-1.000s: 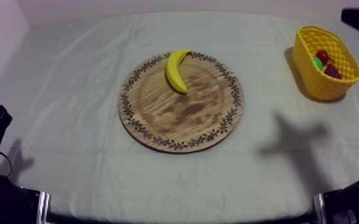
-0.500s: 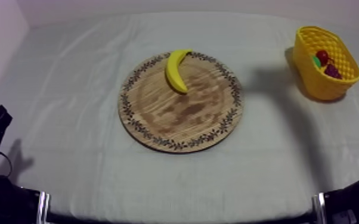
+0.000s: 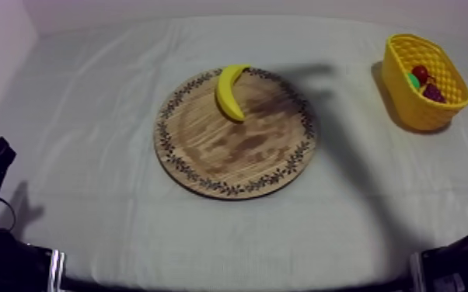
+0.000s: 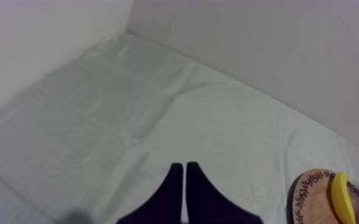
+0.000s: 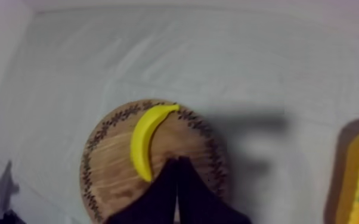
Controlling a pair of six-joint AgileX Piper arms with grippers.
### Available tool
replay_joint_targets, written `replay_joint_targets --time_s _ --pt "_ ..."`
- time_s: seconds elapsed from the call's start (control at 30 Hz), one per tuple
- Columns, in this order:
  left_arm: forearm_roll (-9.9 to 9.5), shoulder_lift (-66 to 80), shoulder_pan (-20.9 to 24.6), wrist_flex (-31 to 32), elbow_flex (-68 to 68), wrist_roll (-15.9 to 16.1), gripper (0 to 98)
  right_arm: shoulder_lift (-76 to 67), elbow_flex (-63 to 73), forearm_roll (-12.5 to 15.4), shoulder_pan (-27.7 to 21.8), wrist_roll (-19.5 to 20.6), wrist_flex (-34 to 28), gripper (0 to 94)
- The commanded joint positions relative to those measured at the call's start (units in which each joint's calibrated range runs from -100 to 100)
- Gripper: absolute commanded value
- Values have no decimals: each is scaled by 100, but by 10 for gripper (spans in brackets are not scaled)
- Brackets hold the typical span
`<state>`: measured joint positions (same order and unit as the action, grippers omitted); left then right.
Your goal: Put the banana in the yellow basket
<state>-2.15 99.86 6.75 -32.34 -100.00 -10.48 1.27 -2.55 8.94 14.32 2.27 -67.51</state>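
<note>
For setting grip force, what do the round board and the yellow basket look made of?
The round board looks like matte wood: blotchy brown grain, dark patterned rim. The yellow basket is probably moulded plastic: even bright colour, lattice walls.

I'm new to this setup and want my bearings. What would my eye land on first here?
The banana stands out, lying at the far edge of the board mid-table. The yellow basket sits at the far right with a small red fruit inside. The right gripper, jaws together, hangs over the board near the banana.
</note>
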Motion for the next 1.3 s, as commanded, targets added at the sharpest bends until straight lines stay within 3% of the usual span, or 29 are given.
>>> replay_joint_targets --time_s 0.0,0.2,0.37,0.73,0.83,1.1,1.27 --pt "3 -4 2 0 0 0 1 61 -65 -114 362 219 69 7" --pt "3 -4 2 0 0 0 1 319 -300 -293 798 586 417 6" --pt "3 -4 2 0 0 0 1 543 -353 -624 1067 988 577 6" --pt "3 -4 2 0 0 0 1 1184 -13 -1203 1285 1491 537 33" --pt "3 -4 2 0 0 0 1 1337 81 -1307 1318 1603 524 163" --pt "3 -4 2 0 0 0 1 1624 201 -1494 1442 1863 574 668" --pt "3 -4 2 0 0 0 1 1950 564 -1406 1440 1795 456 812"
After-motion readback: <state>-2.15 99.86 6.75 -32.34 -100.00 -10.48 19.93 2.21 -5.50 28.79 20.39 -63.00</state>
